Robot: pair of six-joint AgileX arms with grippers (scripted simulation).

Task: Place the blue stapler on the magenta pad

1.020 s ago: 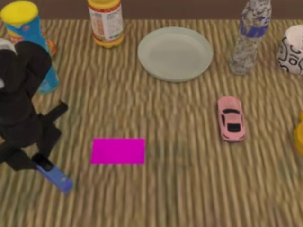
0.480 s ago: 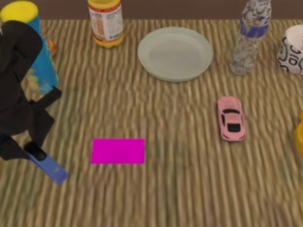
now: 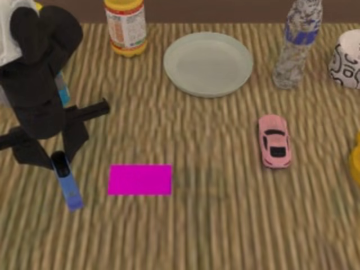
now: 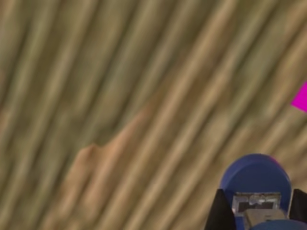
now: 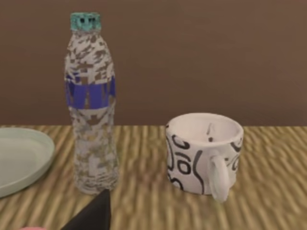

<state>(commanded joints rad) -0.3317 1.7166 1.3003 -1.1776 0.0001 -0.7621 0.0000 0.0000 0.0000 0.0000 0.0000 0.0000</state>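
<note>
The blue stapler [image 3: 70,187] hangs off the table left of the magenta pad [image 3: 140,179], its dark end up in my left gripper [image 3: 60,164], which is shut on it. In the left wrist view the stapler [image 4: 255,178] sits between two dark fingers [image 4: 219,213], and a corner of the magenta pad [image 4: 301,97] shows at the edge. The pad lies flat and bare, a short gap from the stapler. My right arm is out of the top view; its wrist view shows only one dark fingertip [image 5: 96,213].
A pale plate [image 3: 208,63], a yellow bottle [image 3: 126,25], a water bottle [image 3: 295,42] and a patterned mug [image 3: 349,59] line the back. A pink toy car [image 3: 274,141] lies right of centre. A blue chip can [image 3: 62,90] stands behind my left arm.
My left arm has swung toward the back and right with the stapler in its grip. The stapler has turned from slanted to nearly straight and sits closer to the pad.
</note>
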